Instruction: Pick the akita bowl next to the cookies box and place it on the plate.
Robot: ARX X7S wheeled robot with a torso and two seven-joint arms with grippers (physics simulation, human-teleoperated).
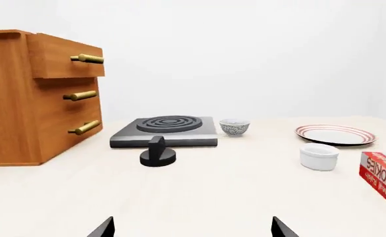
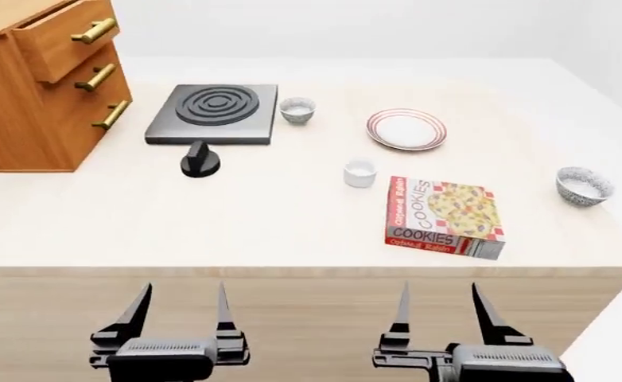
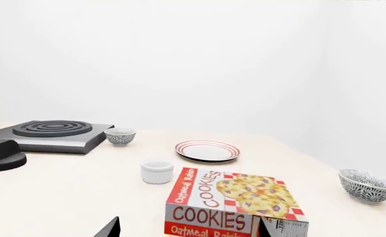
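- Lowest in the head view, the left end effector and right end effector hang in front of the counter edge, each with fingers spread apart and nothing between them.
- The cookies box lies flat right of centre, near the front edge.
- At the right of the frame, beside the box but apart from it, sits the akita bowl, upright.
- A small white cup stands just left of the box's far corner.
- A black knob rests left of centre.
- Farther back, the plate lies right of centre.
- A second patterned bowl sits just beside the black stove burner.
- A wooden drawer cabinet fills the upper left.
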